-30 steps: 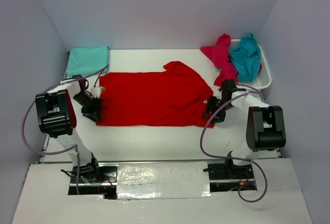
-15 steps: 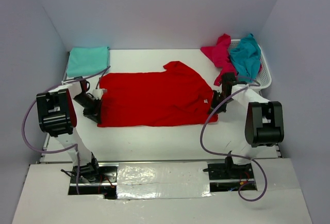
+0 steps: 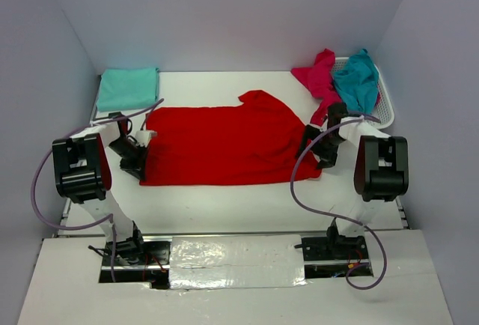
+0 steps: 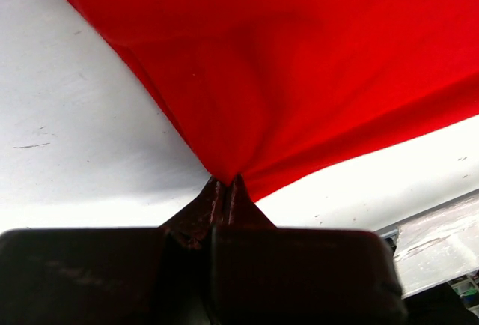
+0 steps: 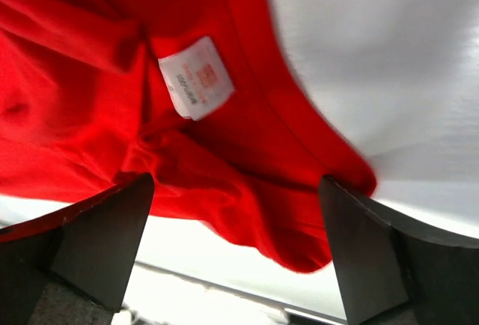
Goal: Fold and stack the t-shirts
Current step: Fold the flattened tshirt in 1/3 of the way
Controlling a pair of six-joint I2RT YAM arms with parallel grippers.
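From my station I saw the red t-shirt [image 3: 224,144] lying spread flat across the middle of the white table [image 3: 224,205], its collar end toward the right arm and its hem end toward the left. The left claw [image 3: 139,162] sat at the shirt's left edge near the near corner; through its wrist camera the fingertips were pressed fully together on a pinch of red cloth [image 4: 224,189], and the fabric fanned out from that point. The right claw [image 3: 313,147] was at the shirt's right edge, and its wrist view showed the jaws standing wide apart [image 5: 239,243] and gripping nothing, with a rumpled red fold and a white sewn-in label [image 5: 196,76] lying between and beyond the two fingers. I could not tell whether those fingers touched the cloth. A folded teal t-shirt [image 3: 127,87] rested at the far left corner of the table. At the far right, a magenta t-shirt [image 3: 318,78] and a crumpled turquoise t-shirt [image 3: 357,81] were heaped over the white mesh basket [image 3: 385,115].
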